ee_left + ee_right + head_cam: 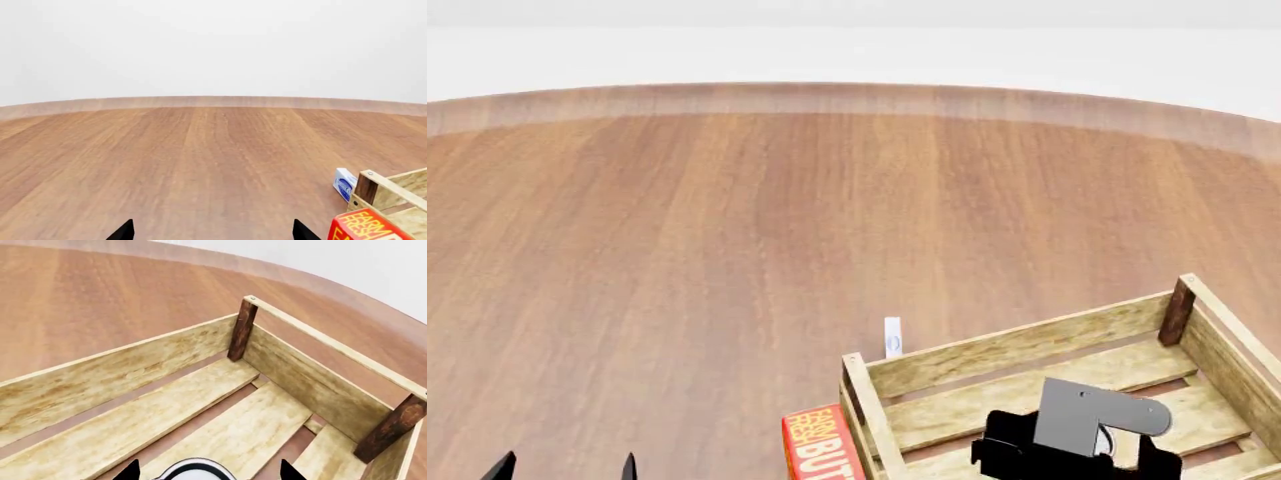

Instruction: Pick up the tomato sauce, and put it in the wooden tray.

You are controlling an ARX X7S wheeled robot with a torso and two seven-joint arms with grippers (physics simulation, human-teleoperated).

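The wooden tray (1014, 345) stands on the table at the front right, pale slats with dark corner posts. In the right wrist view I look down into the tray (133, 365). A can's silver-white top with a dark ring, the tomato sauce (195, 476), sits low between my right gripper's (207, 472) fingertips. Those tips stand wide apart, clear of the can on both sides. Its label is hidden. In the head view the right gripper (1068, 450) hovers over the tray and covers the can. My left gripper (567, 468) is open over bare table at the front left, also open in its wrist view (210, 232).
A red butter box (814, 445) lies against the tray's left end, also in the left wrist view (367, 227). A small blue-and-white packet (892, 338) stands just beyond the tray's far-left corner. The wooden table's curved far edge (854, 100) runs across the back.
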